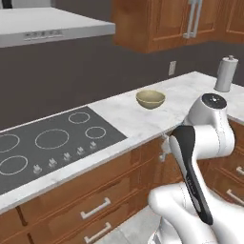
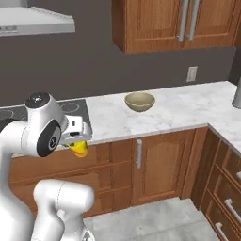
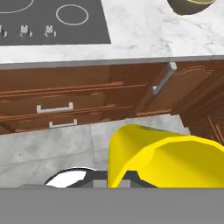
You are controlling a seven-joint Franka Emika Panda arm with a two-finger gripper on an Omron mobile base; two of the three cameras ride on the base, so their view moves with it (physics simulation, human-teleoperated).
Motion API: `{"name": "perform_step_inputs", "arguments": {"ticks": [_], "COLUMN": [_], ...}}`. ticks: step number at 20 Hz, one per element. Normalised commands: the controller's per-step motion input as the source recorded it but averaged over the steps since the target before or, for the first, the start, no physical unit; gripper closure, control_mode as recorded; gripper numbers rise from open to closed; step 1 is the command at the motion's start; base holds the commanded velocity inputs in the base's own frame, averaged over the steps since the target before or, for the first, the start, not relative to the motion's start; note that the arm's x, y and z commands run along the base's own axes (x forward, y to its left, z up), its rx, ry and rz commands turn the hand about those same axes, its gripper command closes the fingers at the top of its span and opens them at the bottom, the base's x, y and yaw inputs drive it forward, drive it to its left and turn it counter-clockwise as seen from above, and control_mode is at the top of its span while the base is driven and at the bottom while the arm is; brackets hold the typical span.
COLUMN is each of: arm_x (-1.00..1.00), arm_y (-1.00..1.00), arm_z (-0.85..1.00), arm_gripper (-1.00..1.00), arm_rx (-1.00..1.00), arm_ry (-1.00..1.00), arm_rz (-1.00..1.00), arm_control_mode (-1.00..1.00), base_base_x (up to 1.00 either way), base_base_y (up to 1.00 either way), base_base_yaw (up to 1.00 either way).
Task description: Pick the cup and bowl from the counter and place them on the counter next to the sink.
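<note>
A yellow cup (image 3: 166, 159) looms large at the bottom of the hand view, and it hangs under my gripper (image 2: 77, 143), which is shut on it. The cup (image 2: 78, 149) is held in front of the brown cabinet fronts, below the counter's edge and over the floor. The olive-tan bowl (image 1: 150, 99) stands upright on the white marble counter (image 1: 128, 116), just right of the cooktop. In the right base view the bowl (image 2: 140, 101) sits well to the right of and beyond the gripper. Part of the bowl (image 3: 192, 5) cuts the hand view's top edge. The sink is out of view.
The dark cooktop (image 1: 52, 143) lies left of the bowl, under a range hood (image 1: 47, 26). A paper towel roll (image 1: 226, 74) stands at the counter's right corner. Wall cabinets (image 2: 179, 23) hang above. Drawers and a cabinet door (image 3: 166, 87) face the grey floor.
</note>
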Motion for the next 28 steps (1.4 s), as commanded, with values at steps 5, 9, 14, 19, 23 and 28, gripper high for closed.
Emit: {"name": "perform_step_inputs", "arguments": {"ticks": [5, 9, 14, 19, 23, 28], "arm_x": [0.00, 0.00, 0.00, 0.00, 0.00, 0.00], "arm_y": [0.00, 0.00, 0.00, 0.00, 0.00, 0.00], "arm_z": [0.00, 0.00, 0.00, 0.00, 0.00, 0.00], "arm_gripper": [1.00, 1.00, 1.00, 1.00, 1.00, 1.00], "arm_rx": [0.00, 0.00, 0.00, 0.00, 0.00, 0.00], "arm_ry": [0.00, 0.00, 0.00, 0.00, 0.00, 0.00], "arm_rz": [0.00, 0.00, 0.00, 0.00, 0.00, 0.00], "arm_control_mode": [1.00, 1.00, 1.00, 1.00, 1.00, 1.00], "base_base_x": [0.05, 0.00, 0.00, 0.00, 0.09, 0.80], "base_base_y": [0.00, 0.00, 0.00, 0.00, 0.00, -0.15], "base_base_yaw": [-0.86, -0.82, -0.78, -0.78, -0.76, -0.25]}}
